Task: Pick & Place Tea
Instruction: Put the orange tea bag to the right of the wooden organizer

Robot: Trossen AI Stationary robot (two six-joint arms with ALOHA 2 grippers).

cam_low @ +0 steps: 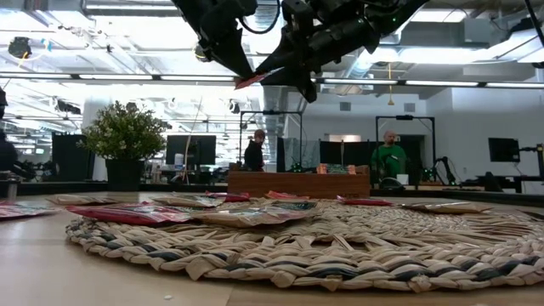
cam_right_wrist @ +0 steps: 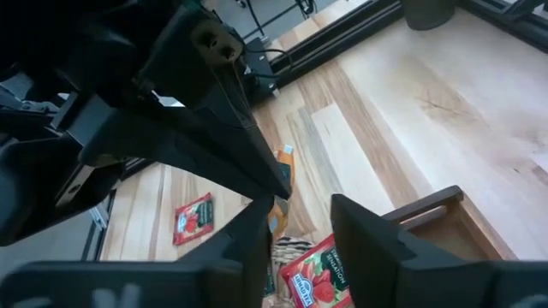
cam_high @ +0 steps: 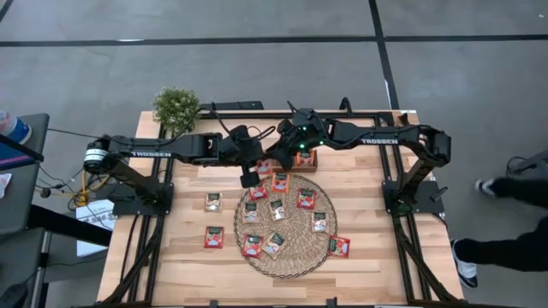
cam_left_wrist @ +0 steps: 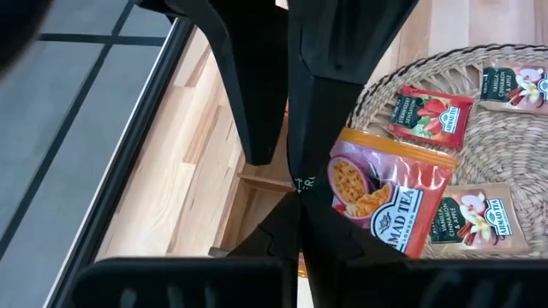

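Held sachet [cam_left_wrist: 390, 201]: orange tea bag, pinched in the closed left tool [cam_left_wrist: 300, 184], raised over the mat's back edge.
Right tool [cam_right_wrist: 295, 227]: fingers apart, meeting the sachet's edge.
Other sachets [cam_high: 276, 209]: spread on the wicker mat [cam_high: 295, 261] and counter [cam_high: 171, 265].
Tray [cam_high: 306, 159]: beside the tools.

A round woven mat [cam_high: 287, 224] lies on the pale wooden table [cam_high: 180, 265], a small wooden tray [cam_high: 295, 160] just beyond its far edge, a potted plant [cam_high: 176, 107] at the far-left corner, and two people [cam_low: 255, 151] stand well behind.
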